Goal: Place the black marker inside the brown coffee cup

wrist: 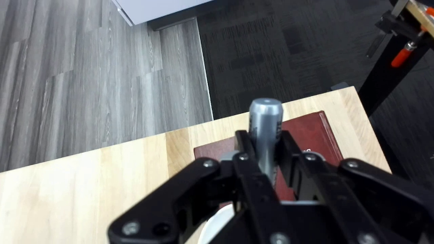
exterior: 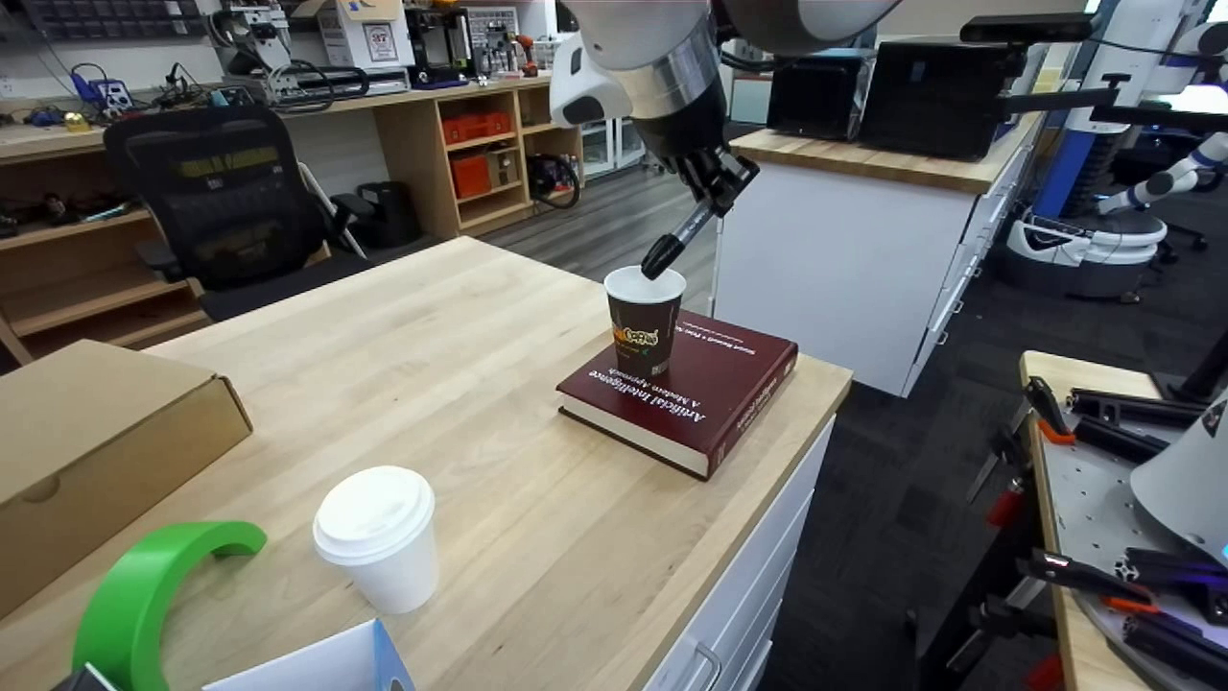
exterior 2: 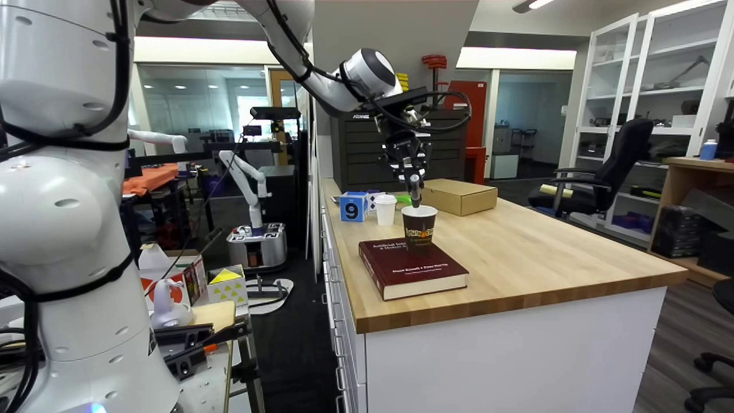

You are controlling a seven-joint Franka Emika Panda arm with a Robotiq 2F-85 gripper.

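Right over the mouth of the brown coffee cup [exterior: 644,331], black marker [exterior: 685,233] hangs at a tilt, gray barrel, black end lowest. Gripper [exterior: 718,197] clenched around it; wrist view shows the barrel's gray end poking up between the fingers [wrist: 287,149]. Lower end is about at cup-rim level in both exterior views; can't tell if it dips below the rim. Cup upright on maroon book [exterior: 721,384], which lies under it on the wooden table [exterior: 480,384]. Well apart from the cup, same table: white lidded cup [exterior: 379,537], green arch [exterior: 125,605], cardboard box [exterior 2: 461,197], blue box [exterior 2: 352,207] marked 9. Wrist view: just a bit of the cup's pale rim shows.
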